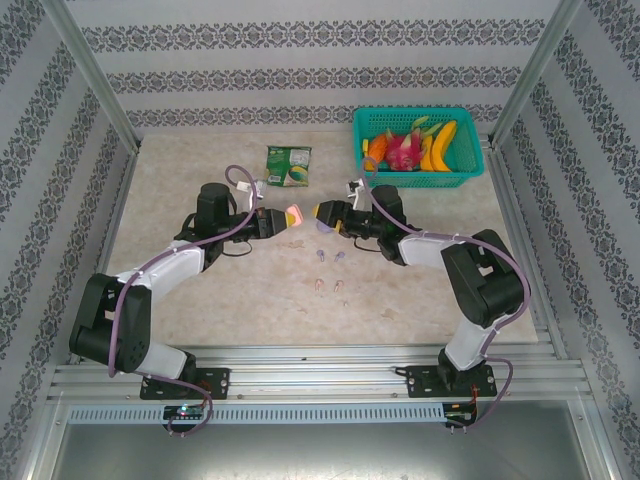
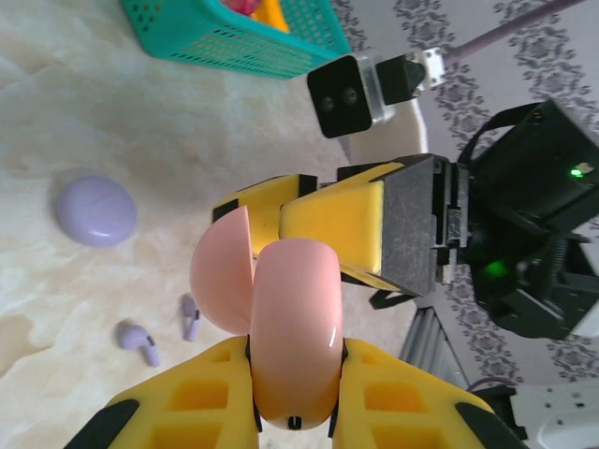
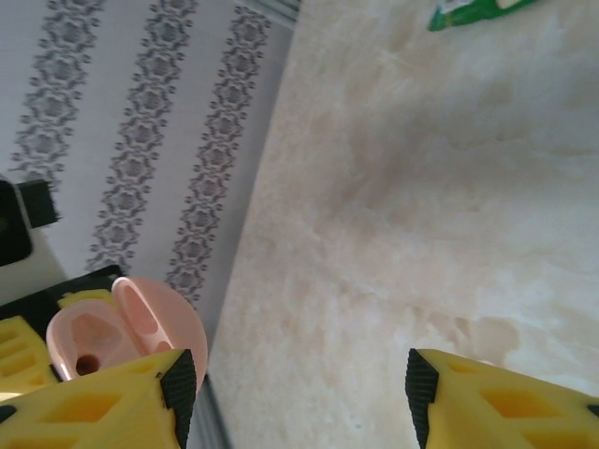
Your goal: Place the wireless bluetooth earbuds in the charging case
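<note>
Over mid-table, from above, your left gripper (image 1: 284, 218) clamps the pink charging case (image 1: 293, 214) aloft, facing the right gripper (image 1: 322, 212), likely so it can be loaded; the earbuds (image 1: 320, 257) lie loose nearer you. Left wrist adds the lid (image 2: 222, 271) swung open and a lilac case (image 2: 94, 210) resting beyond. Right wrist shows your right jaws wide, nothing between, and empty wells (image 3: 92, 339)

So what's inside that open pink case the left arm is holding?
The pink case shows pale moulded hollows and a small dark hole, no earbud visible in them. Its lower edge is hidden behind the right gripper's yellow finger, so that part is unknown.
</note>
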